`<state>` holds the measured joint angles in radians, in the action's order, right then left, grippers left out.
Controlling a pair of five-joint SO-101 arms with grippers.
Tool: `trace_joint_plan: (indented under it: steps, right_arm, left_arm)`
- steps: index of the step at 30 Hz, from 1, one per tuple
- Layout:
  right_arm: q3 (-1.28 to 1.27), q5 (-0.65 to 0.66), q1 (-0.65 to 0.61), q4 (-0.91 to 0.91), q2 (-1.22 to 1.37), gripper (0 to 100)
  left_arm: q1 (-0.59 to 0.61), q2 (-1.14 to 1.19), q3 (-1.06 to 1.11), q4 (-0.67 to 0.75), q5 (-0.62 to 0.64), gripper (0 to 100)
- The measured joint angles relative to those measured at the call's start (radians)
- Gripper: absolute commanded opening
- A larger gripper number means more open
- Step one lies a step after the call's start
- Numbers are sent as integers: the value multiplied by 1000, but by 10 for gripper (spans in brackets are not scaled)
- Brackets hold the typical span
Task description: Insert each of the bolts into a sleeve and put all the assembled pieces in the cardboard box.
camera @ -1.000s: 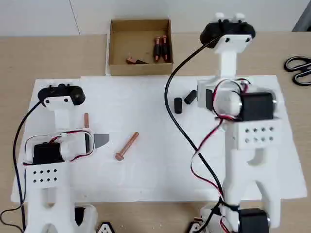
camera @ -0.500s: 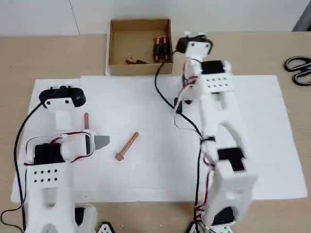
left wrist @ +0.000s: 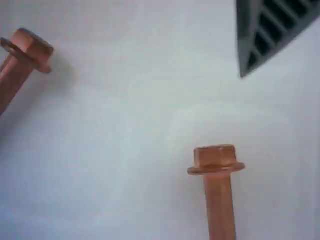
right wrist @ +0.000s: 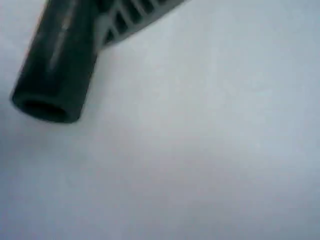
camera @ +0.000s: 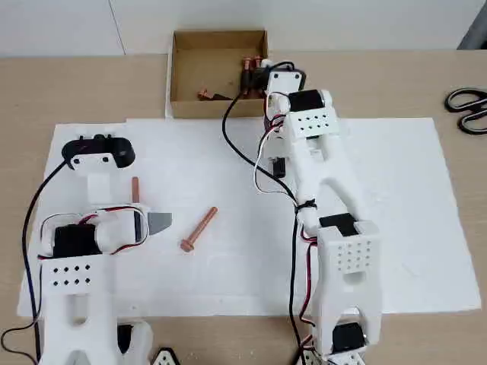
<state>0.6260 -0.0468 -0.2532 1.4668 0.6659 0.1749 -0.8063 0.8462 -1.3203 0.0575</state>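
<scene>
While the right arm lies stretched toward the brown cardboard box (camera: 217,109), right gripper (right wrist: 135,17) beside a black cylindrical plastic sleeve (right wrist: 55,65), we cannot tell its opening, nor that of the left gripper (camera: 158,221).

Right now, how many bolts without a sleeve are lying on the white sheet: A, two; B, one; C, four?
A: a straight bolt and a slanted bolt lie bare on the white sheet.
</scene>
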Motion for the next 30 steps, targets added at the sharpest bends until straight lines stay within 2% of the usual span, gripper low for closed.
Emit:
trace_joint_plan:
  steps: [16, 30]
  right_arm:
    - [31, 0, -52, -26, 77, 164]
    - [29, -2, -43, -38, 110, 150]
  left_arm:
    - [0, 0, 0, 0, 0, 328]
    - [0, 0, 3, 0, 0, 328]
